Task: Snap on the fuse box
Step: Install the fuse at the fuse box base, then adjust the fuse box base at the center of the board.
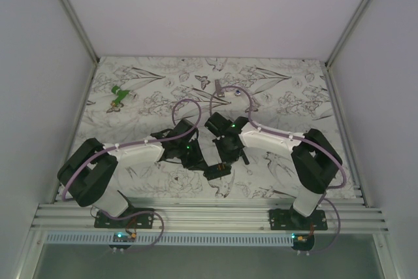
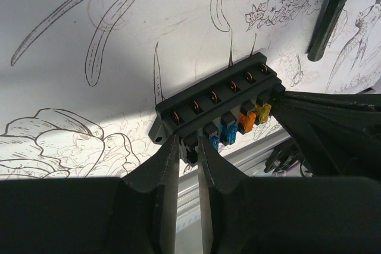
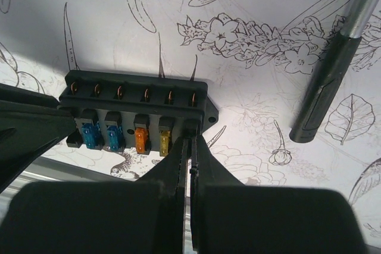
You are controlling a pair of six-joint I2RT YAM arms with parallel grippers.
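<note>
Left gripper [image 2: 187, 150] pinched narrowly on one end of single fuse box [image 2: 217, 96], near table [image 1: 294, 83] front edge, between both arms. Right gripper [image 3: 190, 141] fully closed, tips at opposite end. Two blue fuses [image 3: 90, 136], one orange fuse [image 3: 140, 140], one yellow fuse [image 3: 165, 142]. One hammer [image 3: 324, 93] nearby.

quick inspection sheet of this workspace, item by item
surface: floral-print table cover, lying flat
job's things: fuse box on the cover near the front edge, with blue, orange and yellow fuses in it
clutter: hammer beside the box, not touching it; green piece far left; grey piece far centre
grippers: left gripper appears clamped on one end of the box's near edge; right gripper shut, tips at the other end
cables: purple cables looped along both arms
surroundings: white walls; metal rail at the front
</note>
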